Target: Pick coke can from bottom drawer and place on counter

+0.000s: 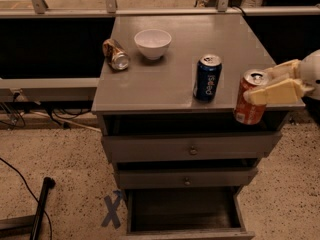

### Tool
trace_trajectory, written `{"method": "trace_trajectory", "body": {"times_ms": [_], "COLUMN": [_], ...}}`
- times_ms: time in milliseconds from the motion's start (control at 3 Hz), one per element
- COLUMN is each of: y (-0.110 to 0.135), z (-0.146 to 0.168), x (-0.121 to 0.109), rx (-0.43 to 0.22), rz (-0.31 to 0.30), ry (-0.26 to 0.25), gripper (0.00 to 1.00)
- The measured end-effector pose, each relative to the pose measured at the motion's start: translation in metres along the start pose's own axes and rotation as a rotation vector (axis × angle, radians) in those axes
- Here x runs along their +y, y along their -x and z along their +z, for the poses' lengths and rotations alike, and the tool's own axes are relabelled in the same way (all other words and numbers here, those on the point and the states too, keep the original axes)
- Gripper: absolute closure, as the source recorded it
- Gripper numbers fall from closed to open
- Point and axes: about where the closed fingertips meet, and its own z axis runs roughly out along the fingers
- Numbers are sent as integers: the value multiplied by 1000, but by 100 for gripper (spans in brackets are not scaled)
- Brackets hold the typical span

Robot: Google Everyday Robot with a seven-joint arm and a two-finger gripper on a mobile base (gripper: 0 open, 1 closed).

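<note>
**Can in my grip at the counter's corner**

My gripper [264,86] reaches in from the right at the front right corner of the counter [165,79], its pale fingers clasped round the can [250,101]. The can is red-orange with a silver top, upright with a slight lean, and its base shows over the counter's front edge. The counter is flat, grey and matte. The drawer [185,211], lowest of three, stands pulled open, its inside dark.

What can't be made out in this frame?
All in the camera view:
Arm: cut off by the right edge behind the gripper, which holds the coke can at the counter's front right corner.
Bottom drawer: front cropped by the bottom edge; interior too dark for contents.
Coke can: right side hidden by a finger.
Tipped can: label too small.
</note>
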Motion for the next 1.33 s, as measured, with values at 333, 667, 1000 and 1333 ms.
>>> {"method": "trace_trajectory", "body": {"times_ms": [333,667,1000,1333], "y": [20,35,39,38], "z": [1,13,27,32], "x": [-19,-30,-48,-69], "rx": [-48,-84,-101,-100], "rz": [10,14,30,29], "ry": [25,52,39,-10], "gripper": [100,100,100,100]}}
